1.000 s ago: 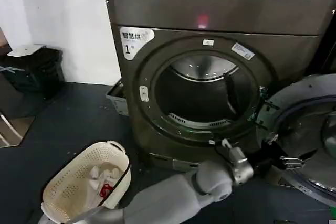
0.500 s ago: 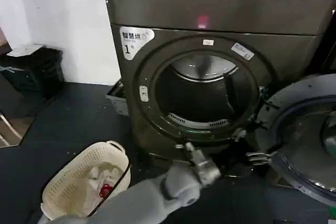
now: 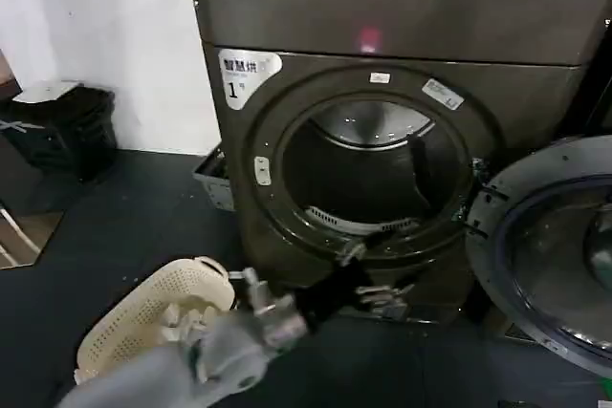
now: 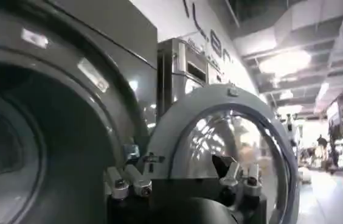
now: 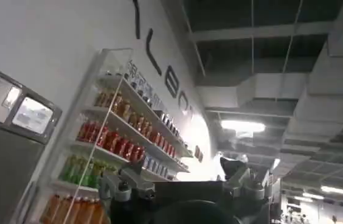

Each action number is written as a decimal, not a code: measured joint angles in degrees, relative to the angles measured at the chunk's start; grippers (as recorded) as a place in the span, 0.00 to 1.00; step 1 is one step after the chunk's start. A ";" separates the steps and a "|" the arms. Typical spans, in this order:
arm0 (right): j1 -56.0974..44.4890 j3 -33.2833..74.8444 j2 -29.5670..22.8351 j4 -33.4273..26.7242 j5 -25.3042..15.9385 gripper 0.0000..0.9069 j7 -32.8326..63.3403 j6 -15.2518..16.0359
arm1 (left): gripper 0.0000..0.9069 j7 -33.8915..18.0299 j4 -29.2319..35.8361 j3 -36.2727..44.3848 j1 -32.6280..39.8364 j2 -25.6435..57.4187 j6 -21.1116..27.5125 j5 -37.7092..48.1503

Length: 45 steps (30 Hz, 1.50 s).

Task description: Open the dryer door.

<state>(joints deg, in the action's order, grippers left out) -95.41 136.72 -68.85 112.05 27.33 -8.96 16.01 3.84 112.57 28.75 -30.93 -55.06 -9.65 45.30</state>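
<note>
The left gripper (image 3: 382,295) hangs in front of the dryer (image 3: 382,93), low before the bottom rim of the round drum opening (image 3: 368,174), at the end of a grey arm that reaches up from the lower left of the head view. Its fingers (image 3: 397,290) stand spread apart with nothing between them, touching neither the dryer front nor the door; in the left wrist view the same gripper (image 4: 180,182) shows its two finger bases set wide, open air between them. The dryer door (image 3: 550,255) is swung fully open to the right of the drum opening, hinged at that opening's right edge, its chrome ring and dark bulging glass facing outward; in the left wrist view the dryer door (image 4: 232,152) stands beyond the fingers and apart from them. The drum opening is unobstructed, and the dark floor (image 3: 124,226) in front of the dryer lies open to the right of the arm. A cream laundry basket (image 3: 143,322) with some items in it sits on the floor at the lower left of the dryer, just beside the arm's forearm. A black bin (image 3: 62,126) stands by the white wall well to the left of the dryer. The right gripper (image 5: 187,185) is raised, seen against a ceiling and a shelf of bottles (image 5: 117,146); its fingers stand spread and empty.
</note>
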 joint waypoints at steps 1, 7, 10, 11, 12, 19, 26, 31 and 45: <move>0.07 0.15 -0.02 0.11 0.00 1.00 0.04 0.05 | 1.00 0.58 1.30 -0.60 -0.42 1.99 0.01 0.24; 0.26 0.98 0.57 0.67 -0.06 1.00 0.11 0.96 | 1.00 1.35 7.10 -4.32 -3.96 11.94 1.06 0.68; 0.52 0.91 0.92 0.97 -0.36 1.00 0.16 1.36 | 1.00 1.53 9.30 -6.41 -6.13 16.19 2.30 1.20; 0.57 0.90 0.97 0.98 -0.65 1.00 0.20 1.42 | 1.00 1.58 9.90 -7.17 -6.83 17.40 2.87 1.78; 0.63 0.89 1.08 0.98 -1.02 1.00 0.32 1.54 | 1.00 1.62 10.49 -8.03 -7.66 18.68 3.42 2.55; 0.93 1.97 1.95 1.28 -1.60 1.00 0.68 1.61 | 1.00 4.58 14.02 -15.39 -14.14 28.79 5.64 5.40; 1.11 2.67 2.00 1.70 -2.16 1.00 0.74 0.98 | 1.00 7.14 15.58 -20.77 -17.49 39.22 7.90 5.86; 1.52 2.32 2.08 1.94 -1.88 1.00 0.72 0.73 | 1.00 10.10 14.64 -21.34 -19.04 46.42 9.90 1.81; 1.27 3.56 3.64 0.15 -1.65 1.00 0.35 0.04 | 1.00 13.68 11.51 -25.81 -21.74 61.03 22.32 -1.18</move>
<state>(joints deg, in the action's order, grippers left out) -94.15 140.27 -65.21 112.20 25.68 -8.61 16.05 17.52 124.08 2.94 -52.67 5.97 12.67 44.12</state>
